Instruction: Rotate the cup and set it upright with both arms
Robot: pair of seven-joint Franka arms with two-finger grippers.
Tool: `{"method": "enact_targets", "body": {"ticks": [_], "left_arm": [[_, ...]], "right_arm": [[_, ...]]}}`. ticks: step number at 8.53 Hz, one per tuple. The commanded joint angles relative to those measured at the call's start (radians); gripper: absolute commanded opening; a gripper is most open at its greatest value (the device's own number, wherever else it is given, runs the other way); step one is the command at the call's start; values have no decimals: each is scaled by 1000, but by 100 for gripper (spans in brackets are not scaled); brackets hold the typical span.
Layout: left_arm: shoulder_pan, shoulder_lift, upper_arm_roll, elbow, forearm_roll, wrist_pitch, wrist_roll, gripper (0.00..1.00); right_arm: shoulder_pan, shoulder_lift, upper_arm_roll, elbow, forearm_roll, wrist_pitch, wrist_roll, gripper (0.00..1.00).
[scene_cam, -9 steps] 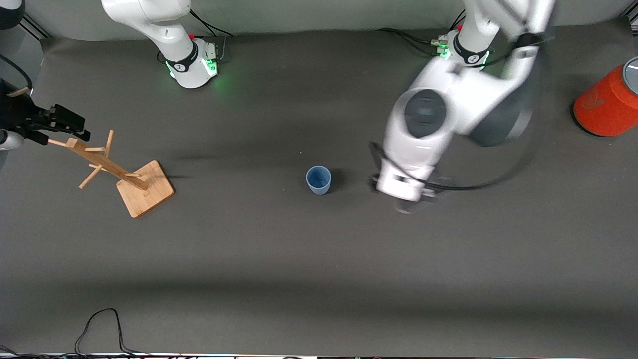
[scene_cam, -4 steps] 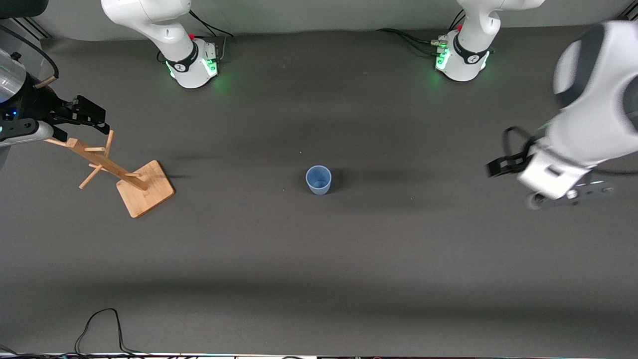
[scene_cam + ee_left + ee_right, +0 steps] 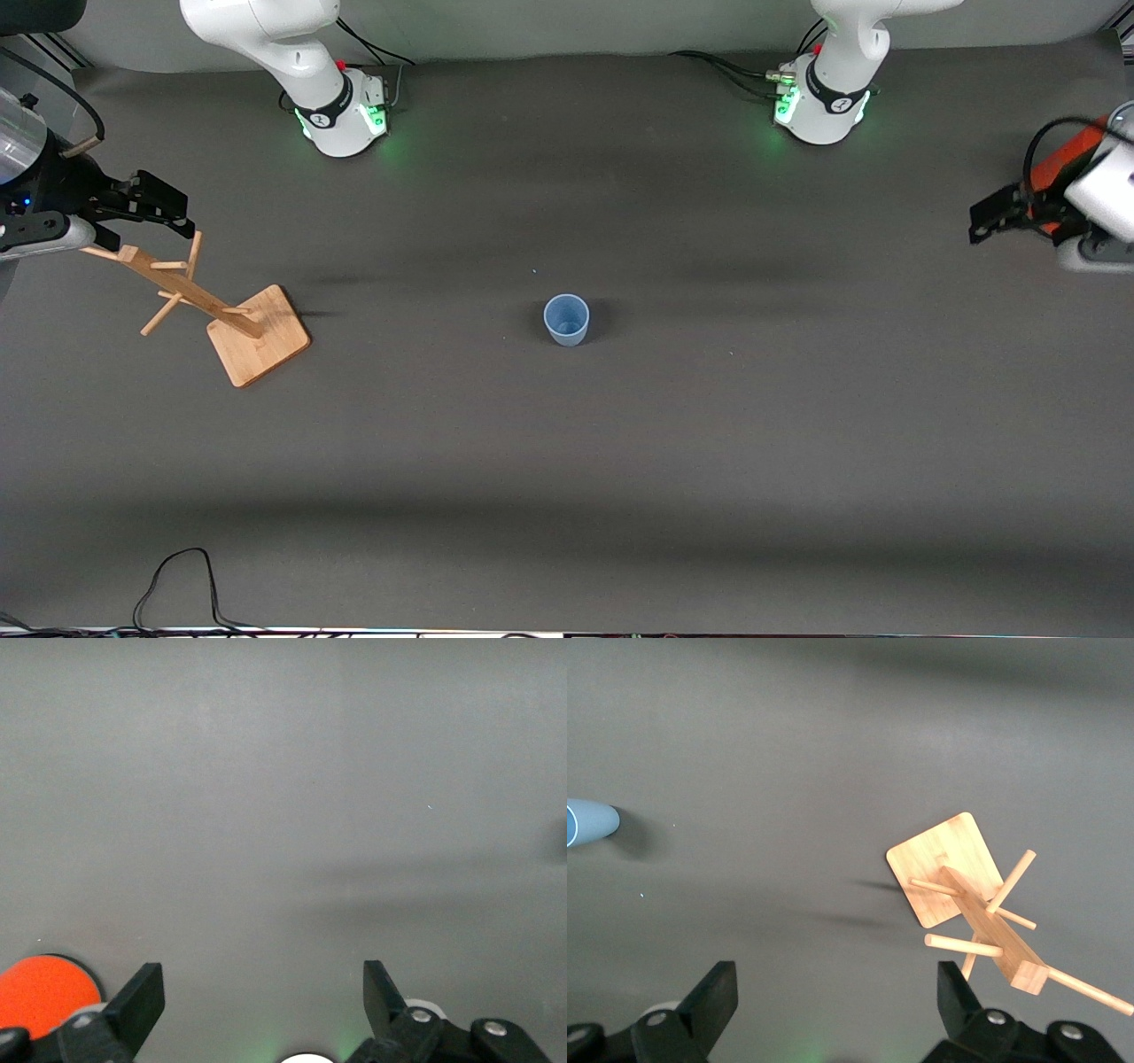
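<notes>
The cup (image 3: 566, 319), a small light-blue tumbler, stands upright with its mouth up in the middle of the table, and nothing touches it. Its side also shows at the edge of the right wrist view, cup (image 3: 589, 822). My left gripper (image 3: 985, 220) hangs open and empty at the left arm's end of the table, in front of the orange container; in its wrist view the left gripper (image 3: 264, 992) frames only bare mat. My right gripper (image 3: 175, 211) is open and empty over the top of the wooden rack, as the right gripper (image 3: 835, 992) also shows.
An orange container (image 3: 1066, 155) stands at the left arm's end, mostly hidden by that hand; its lid (image 3: 40, 994) shows beside a finger. A tilted wooden peg rack (image 3: 217, 310) stands on its square base at the right arm's end, rack (image 3: 966, 895). Cables (image 3: 177, 585) lie at the near edge.
The left arm has swung away from beside the cup, out to its own end of the table by the orange container. The right gripper shifted slightly early on, then held still. The cup has not moved.
</notes>
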Motion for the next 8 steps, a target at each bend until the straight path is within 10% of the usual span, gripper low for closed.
{"method": "enact_targets", "body": {"ticks": [1,8], "left_arm": [[-2,-30,4,-28,-18,17,15,100],[-8,-27,3,-33,-14,25,12,100]], "right_arm": [[12,-13,-11,-15,-9,14,-22,100],[6,40,-28,55,31,-13,-100,100]]}}
